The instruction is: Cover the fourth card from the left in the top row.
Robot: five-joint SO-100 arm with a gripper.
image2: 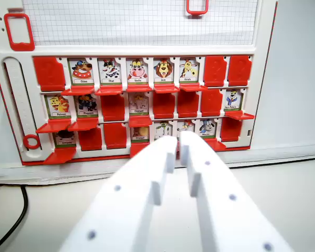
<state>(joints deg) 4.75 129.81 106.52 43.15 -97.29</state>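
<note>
1. My jaws fill the lower middle of the wrist view, two white printed fingers reaching up from the bottom edge. Only a narrow gap runs between them and nothing sits in it, so they are nearly pressed together and hold nothing.
2. Ahead of me a game board stands upright on the desk, white framed with red trim, with three rows of red flaps.
3. In the top row the first slot from the wrist view's left is closed by a raised red flap. Next come five open slots showing animal cards: a dog card, a black-and-white card, a cow card, a lion card and a giraffe card. Two closed red flaps end the row on the right.
4. Counted among the slots of that row, the fourth from the left is the cow card, uncovered, its flap lying down below it. Counted among the visible cards alone, the fourth is the lion card, also uncovered.
5. My fingertips are still well short of the board, only overlapping the bottom row in the view, well below the top row and touching neither of those cards.
6. A black cable curves over the desk at the lower left.
</note>
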